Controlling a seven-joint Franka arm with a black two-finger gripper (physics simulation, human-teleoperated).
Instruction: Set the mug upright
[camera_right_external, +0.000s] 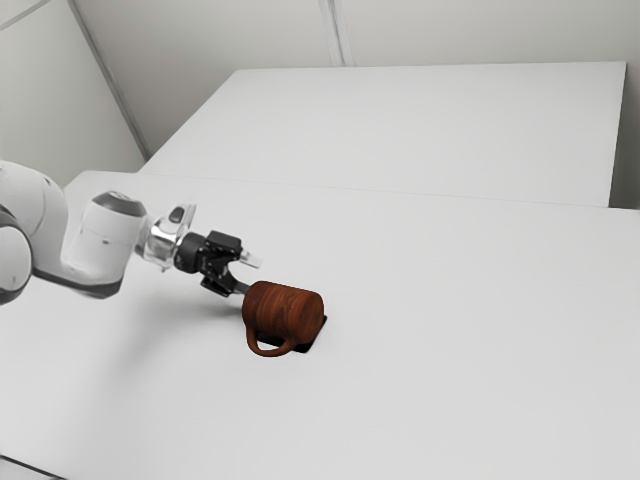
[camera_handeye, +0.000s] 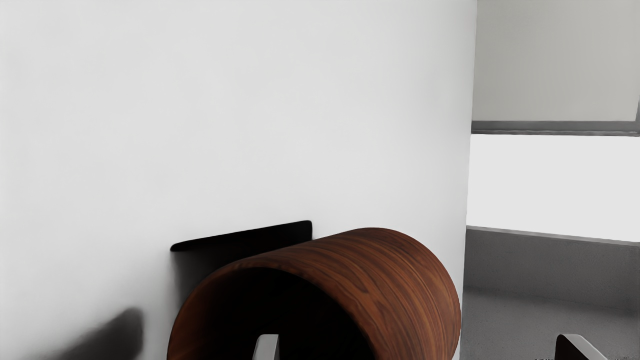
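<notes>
Exterior view: the mug (camera_right_external: 285, 312) is on its side, gripper (camera_right_external: 247, 275) right by its mouth! Fingers spread wide, released!

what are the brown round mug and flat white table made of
The brown, cylindrical, wood-look mug seems satin-finished wood, from its streaky grain, though a printed pattern is possible. The flat white table looks matte, perhaps laminate or painted board: its surface is plain and grainless.
</notes>
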